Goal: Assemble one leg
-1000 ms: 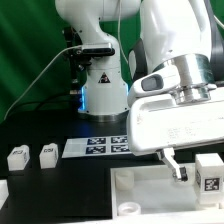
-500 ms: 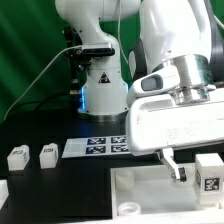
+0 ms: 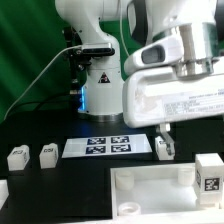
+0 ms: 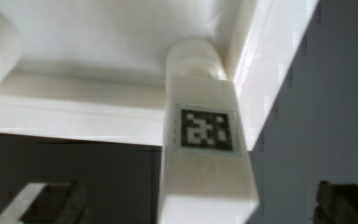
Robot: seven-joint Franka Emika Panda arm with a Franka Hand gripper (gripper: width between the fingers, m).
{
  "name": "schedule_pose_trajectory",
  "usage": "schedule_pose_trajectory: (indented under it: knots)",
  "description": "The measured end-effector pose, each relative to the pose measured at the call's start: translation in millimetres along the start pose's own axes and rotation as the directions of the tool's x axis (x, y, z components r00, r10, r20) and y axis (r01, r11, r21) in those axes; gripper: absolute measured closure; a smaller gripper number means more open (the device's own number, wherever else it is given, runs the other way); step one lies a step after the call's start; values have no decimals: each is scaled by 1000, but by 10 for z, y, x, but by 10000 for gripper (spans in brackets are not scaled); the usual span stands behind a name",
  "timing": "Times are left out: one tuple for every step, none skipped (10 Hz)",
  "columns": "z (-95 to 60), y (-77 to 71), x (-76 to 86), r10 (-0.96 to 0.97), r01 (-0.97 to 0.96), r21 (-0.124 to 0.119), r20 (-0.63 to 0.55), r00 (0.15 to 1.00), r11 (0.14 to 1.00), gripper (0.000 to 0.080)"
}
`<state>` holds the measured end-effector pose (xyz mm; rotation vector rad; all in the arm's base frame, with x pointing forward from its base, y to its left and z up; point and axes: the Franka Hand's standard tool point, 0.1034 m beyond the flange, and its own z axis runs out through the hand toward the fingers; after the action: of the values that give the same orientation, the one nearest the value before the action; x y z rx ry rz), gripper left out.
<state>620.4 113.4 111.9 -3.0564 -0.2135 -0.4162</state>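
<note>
My gripper (image 3: pixel 162 150) hangs just above the far edge of the large white panel (image 3: pixel 150 186). In the wrist view the gripper (image 4: pixel 194 205) is open. Its dark fingers (image 4: pixel 43 203) stand wide apart. A white leg (image 4: pixel 202 130) with a square tag runs between them, with a dark gap on each side. The leg's far end meets the white panel (image 4: pixel 87 95) near a corner. In the exterior view I cannot make out this leg at the fingers. Three more legs show there: two at the left (image 3: pixel 17 157) (image 3: pixel 47 153) and one at the right (image 3: pixel 208 173).
The marker board (image 3: pixel 100 147) lies behind the panel, in front of the robot base (image 3: pixel 102 90). A round hole (image 3: pixel 130 207) shows in the panel's near corner. The tabletop is black.
The gripper has risen and moved toward the exterior view's left, away from the panel's right part. The loose legs and the panel have not moved.
</note>
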Motion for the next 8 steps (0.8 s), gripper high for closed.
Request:
schedule_pose_trajectory:
  knots:
    - [-33, -36, -42, 7, -8, 9, 130, 992, 1000, 151]
    - [-84, -69, 33, 15, -18, 14, 212, 977, 1000, 151]
    - [-88, -69, 92, 17, -22, 16, 282, 959, 1000, 151]
    - [-64, -69, 153, 17, -21, 16, 249, 968, 1000, 151]
    - [-51, -67, 124, 17, -22, 15, 249, 968, 1000, 151]
    - [-45, -65, 120, 17, -22, 15, 250, 968, 1000, 151]
    - [-41, -65, 117, 18, -22, 15, 251, 968, 1000, 151]
    - [-35, -58, 116, 19, -23, 15, 252, 968, 1000, 151]
